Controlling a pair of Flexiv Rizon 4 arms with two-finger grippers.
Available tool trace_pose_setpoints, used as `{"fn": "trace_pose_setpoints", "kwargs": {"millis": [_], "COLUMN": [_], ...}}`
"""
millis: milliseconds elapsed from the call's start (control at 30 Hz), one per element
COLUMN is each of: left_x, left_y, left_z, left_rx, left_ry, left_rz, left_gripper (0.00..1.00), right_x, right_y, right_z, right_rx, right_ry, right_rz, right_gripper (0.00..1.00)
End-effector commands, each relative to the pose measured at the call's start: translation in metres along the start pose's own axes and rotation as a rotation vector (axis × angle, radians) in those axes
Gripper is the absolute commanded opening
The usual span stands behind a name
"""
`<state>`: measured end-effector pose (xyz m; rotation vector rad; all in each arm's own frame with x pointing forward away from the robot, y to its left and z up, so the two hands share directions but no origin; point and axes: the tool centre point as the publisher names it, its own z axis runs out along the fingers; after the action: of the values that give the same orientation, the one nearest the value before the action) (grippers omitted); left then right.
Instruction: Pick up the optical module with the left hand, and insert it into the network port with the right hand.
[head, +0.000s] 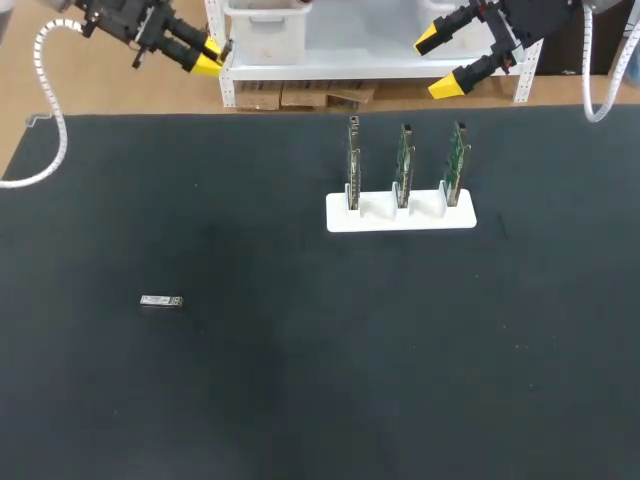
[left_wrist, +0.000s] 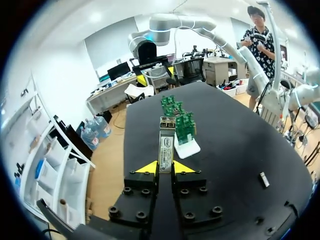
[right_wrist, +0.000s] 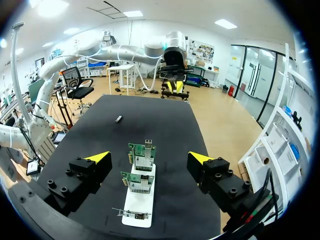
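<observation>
The white holder (head: 400, 219) sits in the upper middle of the head view, on the black table (head: 300, 390). It has three slots, and a green circuit board (head: 404, 165) stands upright in each one.

The left gripper (head: 208, 55) is in the upper left corner. The right gripper (head: 437, 64) is in the upper right, with its fingers spread wide and nothing in them. A loose optical module (head: 160, 301) lies flat on the table at the middle left, well apart from the holder.

The left wrist view shows something the head view hardly shows. The left gripper's fingers are pinched on a second optical module (left_wrist: 166, 142), which sticks out ahead of them. The right wrist view shows the holder ahead of the right gripper, between its wide fingers.
</observation>
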<state>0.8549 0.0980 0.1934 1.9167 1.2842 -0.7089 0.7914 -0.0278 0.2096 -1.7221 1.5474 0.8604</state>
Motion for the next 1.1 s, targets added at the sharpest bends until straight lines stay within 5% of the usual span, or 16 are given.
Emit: {"fn": "trace_pose_setpoints", "kwargs": {"millis": [33, 1000, 1100], "left_x": [-0.003, -0.002, 0.001], "left_y": [0.037, 0.042, 0.049], "left_z": [0.000, 0.004, 0.011], "left_rx": [0.121, 0.154, 0.141], "left_ry": [-0.002, 0.043, -0.050], "left_rz": [0.009, -0.008, 0.027], "left_gripper": [0.00, 0.00, 0.00], "right_x": [0.000, 0.000, 0.000], "right_y": [0.002, 0.002, 0.002], "right_z": [0.000, 0.000, 0.000], "right_rx": [0.003, 0.003, 0.003], "right_ry": [0.000, 0.000, 0.000], "right_rz": [0.000, 0.000, 0.000], "right_gripper": [1.00, 1.00, 1.00]}}
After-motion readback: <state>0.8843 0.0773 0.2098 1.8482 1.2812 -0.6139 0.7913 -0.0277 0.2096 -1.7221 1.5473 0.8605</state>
